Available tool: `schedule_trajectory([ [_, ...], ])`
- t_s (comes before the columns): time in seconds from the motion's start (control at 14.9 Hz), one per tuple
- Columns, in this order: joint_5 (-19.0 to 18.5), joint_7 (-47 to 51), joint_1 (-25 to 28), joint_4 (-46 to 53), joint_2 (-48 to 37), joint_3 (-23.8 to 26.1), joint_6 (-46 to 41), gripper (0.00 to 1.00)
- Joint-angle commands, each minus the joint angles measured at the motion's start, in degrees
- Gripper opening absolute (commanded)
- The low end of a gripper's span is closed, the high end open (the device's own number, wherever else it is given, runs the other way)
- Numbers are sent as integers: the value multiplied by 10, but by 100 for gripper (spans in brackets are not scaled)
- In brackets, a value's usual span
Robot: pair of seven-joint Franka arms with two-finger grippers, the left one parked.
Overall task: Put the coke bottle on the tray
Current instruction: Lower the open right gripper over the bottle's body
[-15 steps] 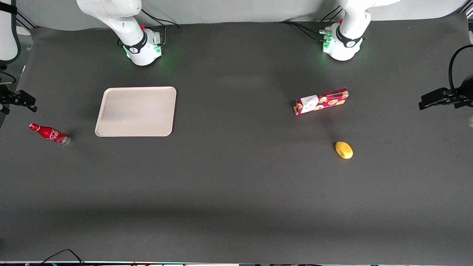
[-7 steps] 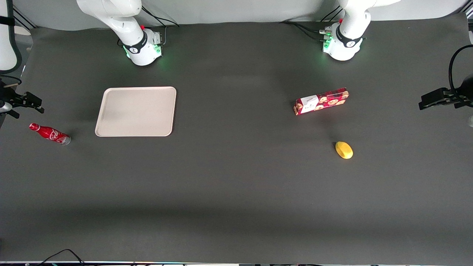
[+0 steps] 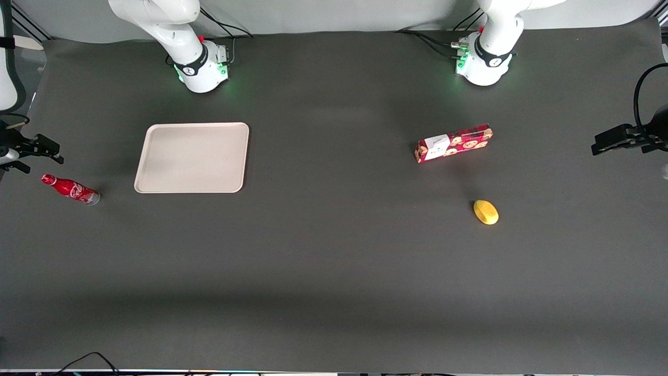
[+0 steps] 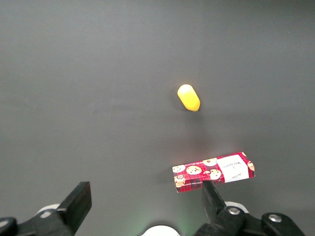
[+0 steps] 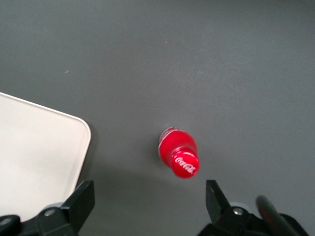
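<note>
While standing upright on the table (image 3: pixel 334 261) beside the tray (image 3: pixel 192 157), the coke bottle (image 3: pixel 70 188), still awaiting pickup; hovering above it, gripper (image 5: pixel 147 201), jaws spread for straddling.

Readable markings on the table

We read a white Coca-Cola script on the red cap of the coke bottle (image 5: pixel 178 158), seen from above by the wrist camera, and we see the same white script along its side in the front view (image 3: pixel 70 189), too small there for us to spell out. The red cookie box (image 4: pixel 213 172) carries a white label panel with dark cursive writing that we cannot make out, among printed cookie pictures. The rig asks us to name the gripper (image 3: pixel 31 151): it hangs above the table near the bottle's cap, farther from the front camera than the bottle, and we find no writing on it
</note>
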Motion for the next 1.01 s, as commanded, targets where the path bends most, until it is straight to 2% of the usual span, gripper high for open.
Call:
schedule_trajectory([
  [0.0, 55, -75, -27, 45, 67, 11, 1, 100],
  [0.2, 75, -99, -36, 62, 92, 18, 1, 100],
  [0.94, 91, -89, -30, 85, 143, 21, 10, 100],
])
